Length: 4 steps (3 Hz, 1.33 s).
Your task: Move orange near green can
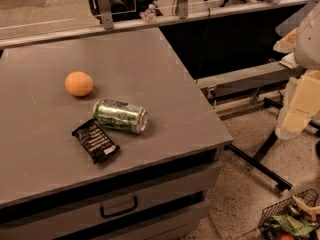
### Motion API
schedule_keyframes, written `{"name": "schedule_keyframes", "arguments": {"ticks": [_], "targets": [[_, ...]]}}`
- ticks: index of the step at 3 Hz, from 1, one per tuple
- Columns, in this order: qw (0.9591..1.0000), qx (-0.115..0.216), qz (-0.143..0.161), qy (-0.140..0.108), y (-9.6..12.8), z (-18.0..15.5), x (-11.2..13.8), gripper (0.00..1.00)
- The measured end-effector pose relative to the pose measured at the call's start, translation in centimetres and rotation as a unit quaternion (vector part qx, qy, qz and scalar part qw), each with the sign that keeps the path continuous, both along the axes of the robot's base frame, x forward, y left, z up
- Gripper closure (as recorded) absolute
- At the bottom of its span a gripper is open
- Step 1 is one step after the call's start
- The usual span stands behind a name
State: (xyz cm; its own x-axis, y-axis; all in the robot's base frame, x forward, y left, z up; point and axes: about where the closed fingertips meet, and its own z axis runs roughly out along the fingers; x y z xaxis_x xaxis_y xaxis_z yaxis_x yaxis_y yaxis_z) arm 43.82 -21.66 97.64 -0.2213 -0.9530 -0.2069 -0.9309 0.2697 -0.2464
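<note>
**Orange (79, 83) not yet beside the green can (120, 116); gripper (292, 119) parked off the worktop (165, 84)**

Camera view, the only one I have: the orange rests on the grey worktop, toward its far left, clear of everything. The green can lies on its side nearer the front edge, silver rim pointing right. A strip of bare worktop separates the two, so they are close but not touching. A black snack wrapper (95, 141) lies just in front of the can's left end, on the side away from the orange.

The gripper hangs at the right edge of the frame, a pale cream shape on the end of the arm. It is over the floor, well apart from the worktop and from both task items. It holds nothing that I can see; the jaws are wide open.

My reading of progress: nothing of the task is done yet. No reach, no grasp, no transfer. What is left is the whole job: bring the arm over the worktop, take the orange and set it down just beside the can. The open space behind and to the right of the can looks like the easier landing spot, since the wrapper crowds the front.
</note>
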Motion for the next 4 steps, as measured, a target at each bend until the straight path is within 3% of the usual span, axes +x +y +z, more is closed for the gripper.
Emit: {"name": "schedule_keyframes", "arguments": {"ticks": [1,2,3,4], "targets": [[1.0000,0.000,0.000,0.000,0.0,0.0,0.0,0.00],[0.9995,0.020,0.021,-0.011,0.7,0.4,0.4,0.00],[0.9881,0.100,0.109,-0.042,4.4,1.6,2.7,0.00],[0.9569,0.202,0.202,-0.050,10.3,2.0,5.3,0.00]]}}
